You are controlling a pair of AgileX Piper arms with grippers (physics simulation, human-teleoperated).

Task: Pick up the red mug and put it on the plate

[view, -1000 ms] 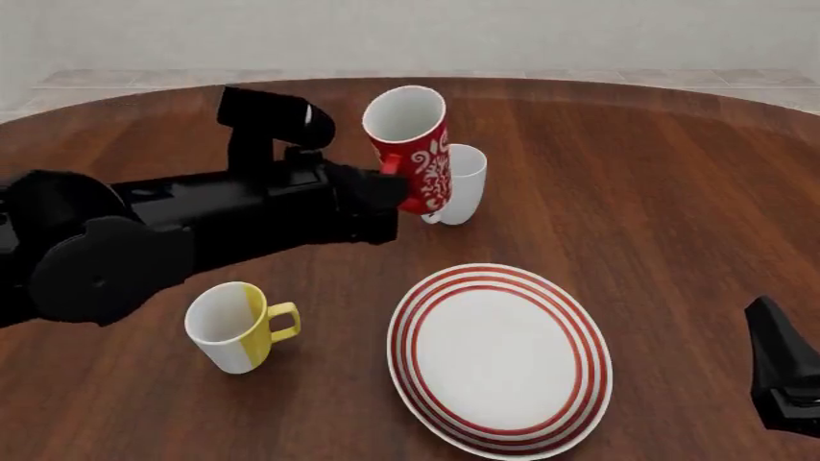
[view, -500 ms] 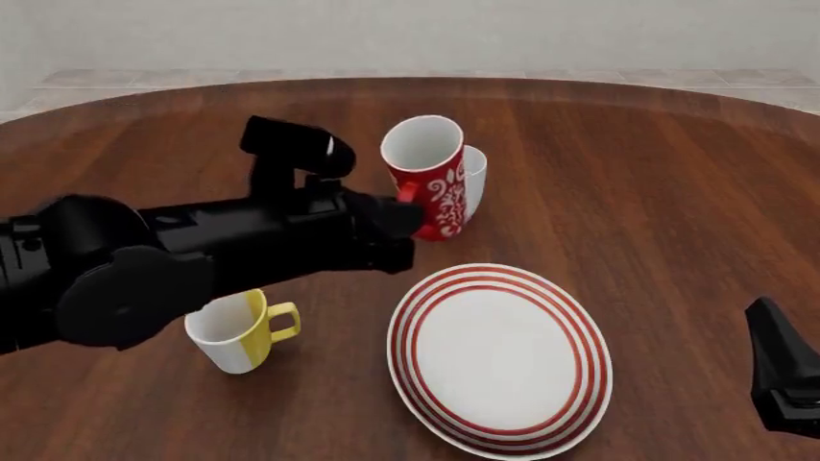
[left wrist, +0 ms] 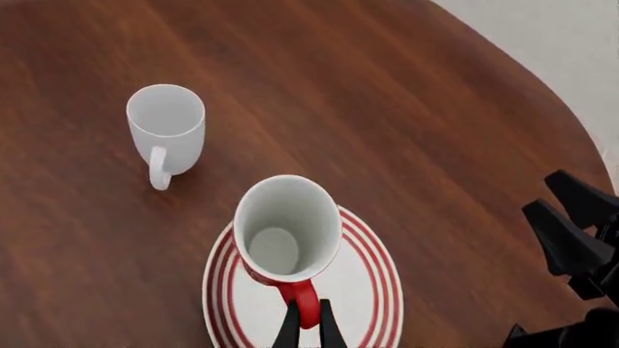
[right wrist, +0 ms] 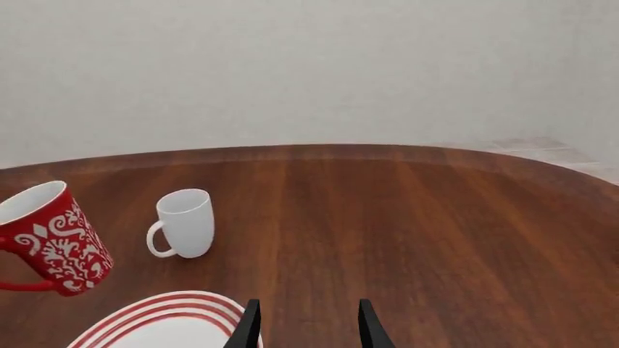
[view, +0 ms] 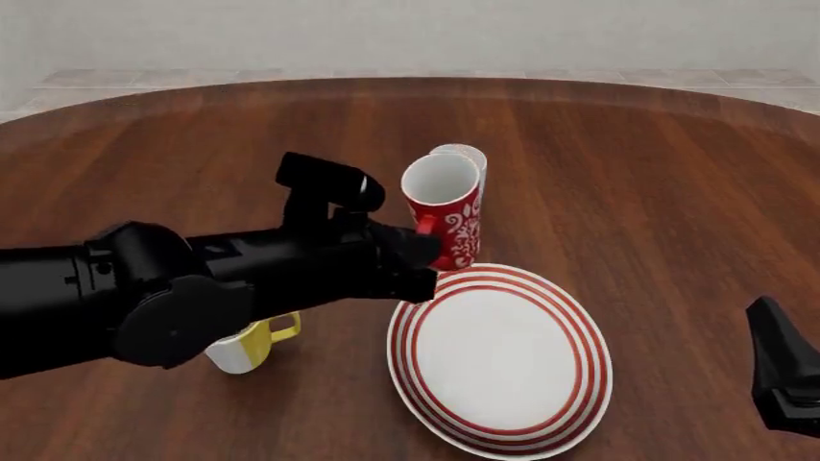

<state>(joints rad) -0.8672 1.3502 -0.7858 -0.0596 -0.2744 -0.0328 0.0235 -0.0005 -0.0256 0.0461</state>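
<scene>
Brown table (view: 666, 173) is holding the plate (view: 501, 357). Left gripper (left wrist: 307, 328) is pinching the red mug (view: 445, 209) by its handle, hanging just above the plate's far-left rim; lowering is left. Right gripper (right wrist: 304, 319) is waiting, fingers apart.

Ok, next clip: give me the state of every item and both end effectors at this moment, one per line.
Tall red mug with white swirls: lifted, tilted, held by its handle over the plate's edge.
Large white plate with red rings: flat on the table, nothing resting on it.
Plain white mug: upright on the table.
Yellow-and-white mug: on the table, mostly hidden by the left arm.
Left end effector: shut on the mug handle.
Right end effector: open, holding nothing.
</scene>
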